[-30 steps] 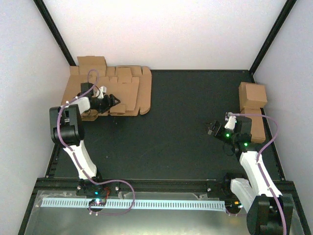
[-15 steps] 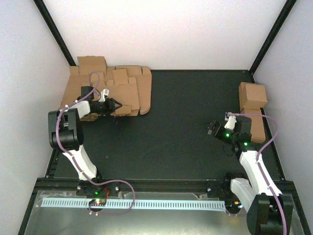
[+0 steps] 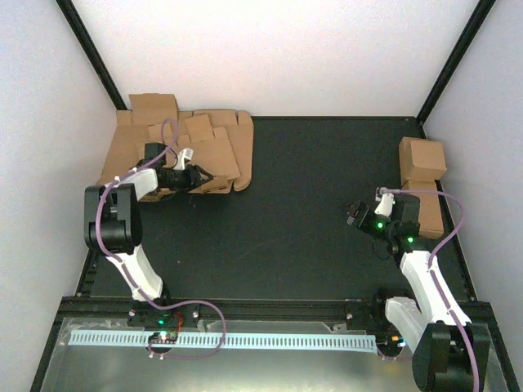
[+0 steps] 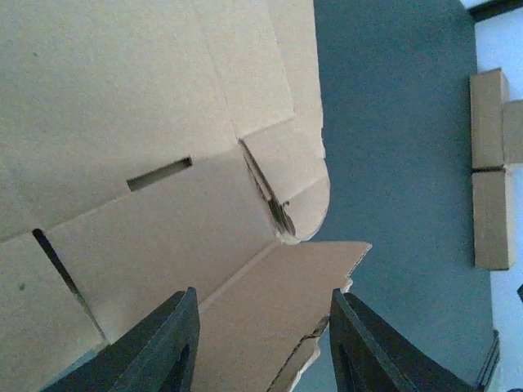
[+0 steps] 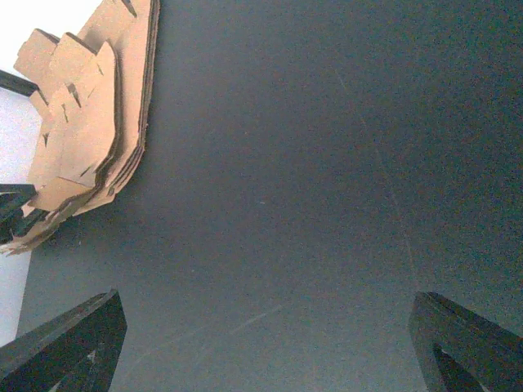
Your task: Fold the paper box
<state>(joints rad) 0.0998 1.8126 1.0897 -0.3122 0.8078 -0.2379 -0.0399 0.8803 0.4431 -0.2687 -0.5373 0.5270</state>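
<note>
The paper box (image 3: 214, 153) is the top brown cardboard blank on the stack at the table's back left, and its near side is tilted up off the sheets below. My left gripper (image 3: 198, 175) is at its near right corner. In the left wrist view a creased flap of the paper box (image 4: 270, 302) lies between the two dark fingers (image 4: 176, 343), and my left gripper (image 4: 261, 294) is partly open around it. My right gripper (image 3: 353, 214) hovers open over bare black table at the right, with nothing between its jaws (image 5: 265, 296).
More flat brown blanks (image 3: 131, 155) lie under and behind the top sheet, also seen in the right wrist view as a stack (image 5: 90, 139). Finished brown cartons (image 3: 422, 159) stand at the right wall by the right arm. Black frame posts and white walls bound the table.
My left gripper, partly open around the top blank's flap, moved slightly right. The sheet's near side rose off the stack. The right arm stayed still.
</note>
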